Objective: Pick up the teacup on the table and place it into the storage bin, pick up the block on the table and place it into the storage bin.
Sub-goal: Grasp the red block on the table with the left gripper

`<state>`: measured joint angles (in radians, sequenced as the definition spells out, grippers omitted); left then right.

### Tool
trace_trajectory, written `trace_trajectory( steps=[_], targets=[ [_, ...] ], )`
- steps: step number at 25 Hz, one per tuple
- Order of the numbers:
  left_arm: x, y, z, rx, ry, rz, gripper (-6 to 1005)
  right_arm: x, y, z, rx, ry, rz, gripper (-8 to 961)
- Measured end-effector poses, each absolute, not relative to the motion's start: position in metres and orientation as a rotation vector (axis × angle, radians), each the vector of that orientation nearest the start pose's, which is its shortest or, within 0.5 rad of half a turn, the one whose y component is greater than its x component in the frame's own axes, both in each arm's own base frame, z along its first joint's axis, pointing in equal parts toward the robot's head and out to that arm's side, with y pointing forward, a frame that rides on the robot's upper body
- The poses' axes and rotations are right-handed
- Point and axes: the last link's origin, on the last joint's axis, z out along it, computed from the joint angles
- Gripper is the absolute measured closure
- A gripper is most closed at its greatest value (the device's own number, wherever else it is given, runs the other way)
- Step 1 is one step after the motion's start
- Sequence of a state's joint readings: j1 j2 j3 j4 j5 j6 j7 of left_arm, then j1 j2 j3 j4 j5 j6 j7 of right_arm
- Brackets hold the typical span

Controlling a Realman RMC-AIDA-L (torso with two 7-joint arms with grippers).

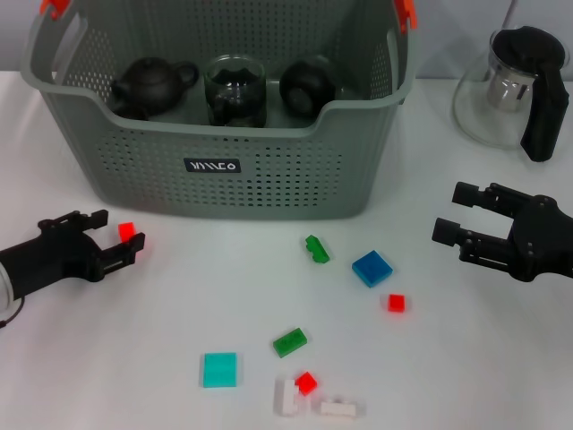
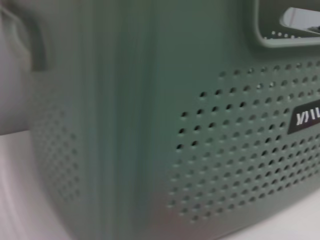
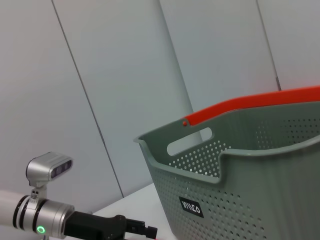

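While the left gripper [image 1: 121, 240] hung low over the white bench [image 1: 134, 358], its jaws were still partly open and closing on a small red block [image 1: 126, 230], which sat just at the two black tips. Just past those jaws stood the storage bin [image 1: 269, 188], big and grey with lots of little holes, orange clips at its handles and a small black label [image 1: 212, 166] on the front. The left wrist view was filled by the bin's wall [image 2: 150, 125], so the jaws were very near it. Inside the bin sat a dark teapot [image 1: 150, 87], a glass cup [image 1: 235, 91] and a round dark teacup [image 1: 307, 86], all in a row. The right gripper [image 1: 458, 213] hung on the other side, well apart from the bin, and its jaws were released, with nothing between them. Behind those jaws stood a glass pitcher [image 1: 501, 90] with a black handle. More little pieces lay on the bench between the two sets of jaws: a green block [image 1: 316, 249], a blue block [image 1: 372, 268] and a tiny red block [image 1: 396, 303] lay nearer the right jaws. Farther from both lay another green block [image 1: 289, 341], a teal square block [image 1: 219, 369], one more red block [image 1: 306, 383] and two white blocks [image 1: 338, 408]. In the right wrist view the left arm [image 3: 50, 220] showed far off, beside the bin.
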<state>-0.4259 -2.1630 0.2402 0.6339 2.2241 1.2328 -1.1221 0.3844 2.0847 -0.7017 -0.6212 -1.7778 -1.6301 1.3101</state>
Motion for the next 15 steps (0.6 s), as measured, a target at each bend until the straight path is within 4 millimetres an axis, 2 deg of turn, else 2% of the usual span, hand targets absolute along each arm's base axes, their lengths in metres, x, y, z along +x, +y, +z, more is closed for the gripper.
trace_trajectory(
  steps=[7,15],
  targets=[
    [-0.3596,0.3042,-0.0082,-2.306,-0.755,-0.354,394,0.2809,0.2947,0.0087,-2.557,0.682,0.970,146],
    [-0.3590,0.3054,-0.0086,-2.304,-0.756,-0.353,441,0.2809,0.2948,0.0090,-2.556,0.682,0.971,147]
  ],
)
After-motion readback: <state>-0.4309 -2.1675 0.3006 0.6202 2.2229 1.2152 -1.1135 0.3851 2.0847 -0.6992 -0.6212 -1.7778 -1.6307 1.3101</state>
